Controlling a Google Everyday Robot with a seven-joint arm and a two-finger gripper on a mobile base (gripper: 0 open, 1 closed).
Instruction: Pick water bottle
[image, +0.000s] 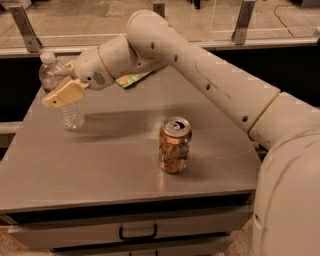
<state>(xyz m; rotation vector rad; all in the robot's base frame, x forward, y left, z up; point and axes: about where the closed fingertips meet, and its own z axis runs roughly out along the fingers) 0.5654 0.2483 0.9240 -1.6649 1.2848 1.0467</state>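
Observation:
The water bottle (71, 114), clear ribbed plastic with a white cap, stands upright at the table's far left. My gripper (56, 85) is at the bottle's upper half, with one tan finger (62, 94) across its front and the other finger (64, 70) behind its shoulder. The jaws are closing and straddle the bottle. The front finger hides the label band. The bottle rests on the table.
A bronze drink can (175, 145) stands upright near the middle front of the grey table (115, 170). A green snack bag (131, 79) lies at the back, partly under my arm. My white arm spans the right side. A drawer handle (137, 233) sits below the front edge.

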